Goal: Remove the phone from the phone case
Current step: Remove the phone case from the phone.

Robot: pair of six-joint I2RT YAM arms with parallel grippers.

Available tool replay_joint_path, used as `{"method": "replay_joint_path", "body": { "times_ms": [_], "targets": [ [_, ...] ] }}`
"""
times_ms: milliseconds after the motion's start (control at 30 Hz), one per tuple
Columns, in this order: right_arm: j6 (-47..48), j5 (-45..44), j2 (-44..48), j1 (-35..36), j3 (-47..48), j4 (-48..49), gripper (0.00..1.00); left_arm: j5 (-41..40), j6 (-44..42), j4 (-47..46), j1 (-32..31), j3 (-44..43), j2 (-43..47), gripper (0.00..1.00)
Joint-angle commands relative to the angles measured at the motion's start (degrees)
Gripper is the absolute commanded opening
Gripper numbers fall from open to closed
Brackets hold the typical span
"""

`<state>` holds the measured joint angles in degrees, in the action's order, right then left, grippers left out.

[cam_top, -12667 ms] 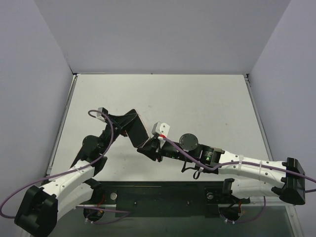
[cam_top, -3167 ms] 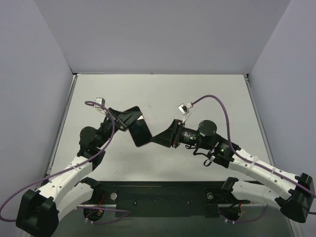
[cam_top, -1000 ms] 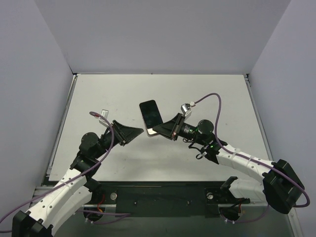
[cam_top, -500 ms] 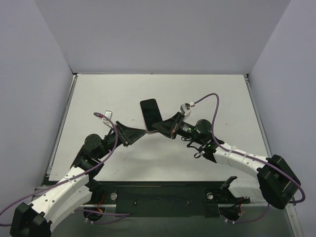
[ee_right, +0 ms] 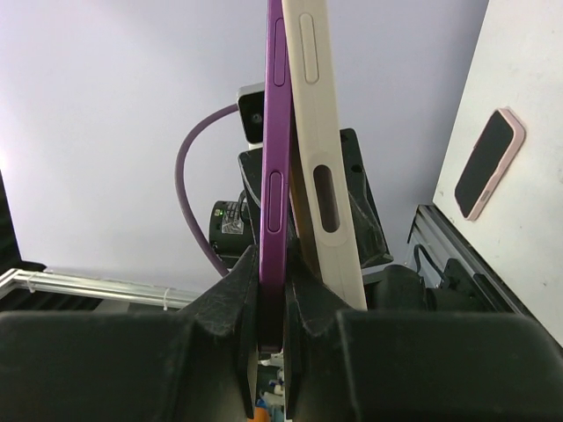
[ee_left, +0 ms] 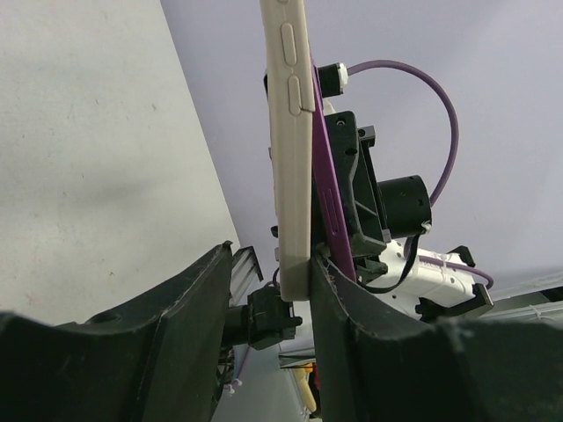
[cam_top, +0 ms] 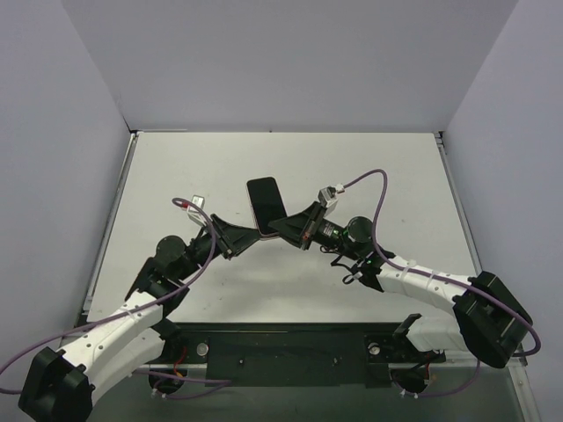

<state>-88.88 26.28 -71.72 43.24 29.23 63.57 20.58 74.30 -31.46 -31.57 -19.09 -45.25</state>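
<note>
**Item:** phone (ee_right: 273, 132), purple, in a cream case (ee_right: 318, 132). It is held flat above mid-table between the two arms, dark face up and case beneath.

**Right gripper** (ee_right: 274, 303): clamped on the phone's near end alone. The case lies outside its fingers.

**Left gripper** (ee_left: 273, 259): jaws apart around the case's near end. The case touches one finger and a gap shows at the other.

**State of work:** at the near end the phone stands off the case, and the two meet farther along. The far end is out of both wrist views. Judged part-way, not yet separated.

**Handling:** left should close on the case lip only — no purple between its fingers — then peel downward and to the left while right grips hard. Go slowly, since a sudden release may flick the phone loose.

**Surface:** table (cam_top: 369, 167), pale grey and matt. A small dark slab (ee_right: 491, 164) with a pink rim lies on it in the right wrist view — identity unclear.

**Room:** plain lilac walls (cam_top: 290, 61) on three sides, and a black rail (cam_top: 290, 347) at the near edge.
</note>
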Motion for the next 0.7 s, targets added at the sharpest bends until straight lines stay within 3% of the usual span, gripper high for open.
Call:
{"method": "replay_joint_path", "body": {
  "times_ms": [0,67,133,267,300,333,433,467,533,600,667],
  "targets": [
    [-0.7,-0.2,0.2,1.9,1.7,10.4,0.0,-0.7,-1.2,-3.9,-0.2,-2.0,-1.6,0.5],
    [-0.4,-0.3,-0.2,2.4,1.8,10.4,0.0,-0.5,-1.3,-4.7,-0.2,-2.4,-2.6,0.48],
    [-0.6,0.1,-0.6,2.5,1.9,10.7,0.0,-0.8,-1.2,-5.4,0.2,-2.8,-3.0,0.4],
    [-0.1,0.0,0.4,2.4,0.6,10.2,0.0,-0.7,-4.9,1.7,2.1,-6.6,-3.3,0.16],
    [0.8,0.3,0.9,2.3,0.0,9.7,0.0,-0.1,-5.6,6.1,4.5,-7.8,-3.9,0.03],
    [1.2,0.6,1.8,1.9,-0.1,7.9,0.0,2.2,-7.1,7.7,6.4,-10.6,-4.4,0.0],
    [4.9,3.1,4.5,1.4,0.4,2.7,0.0,5.5,-10.6,17.5,14.2,-17.8,-5.5,0.0],
    [6.3,3.6,5.9,1.1,0.8,-1.2,0.0,4.0,-13.1,20.5,15.2,-19.1,-5.5,0.0],
    [10.7,4.8,8.5,0.8,2.3,-9.0,0.0,-3.4,-17.3,37.1,16.5,-23.6,-5.5,0.0],
    [15.4,4.5,11.6,0.1,4.5,-16.9,0.0,-8.9,-19.4,43.1,16.5,-27.6,-7.0,0.0],
    [21.1,0.9,15.2,-2.0,6.7,-29.0,0.0,-10.3,-21.6,42.8,16.9,-28.8,-7.9,0.0]
  ]
}}
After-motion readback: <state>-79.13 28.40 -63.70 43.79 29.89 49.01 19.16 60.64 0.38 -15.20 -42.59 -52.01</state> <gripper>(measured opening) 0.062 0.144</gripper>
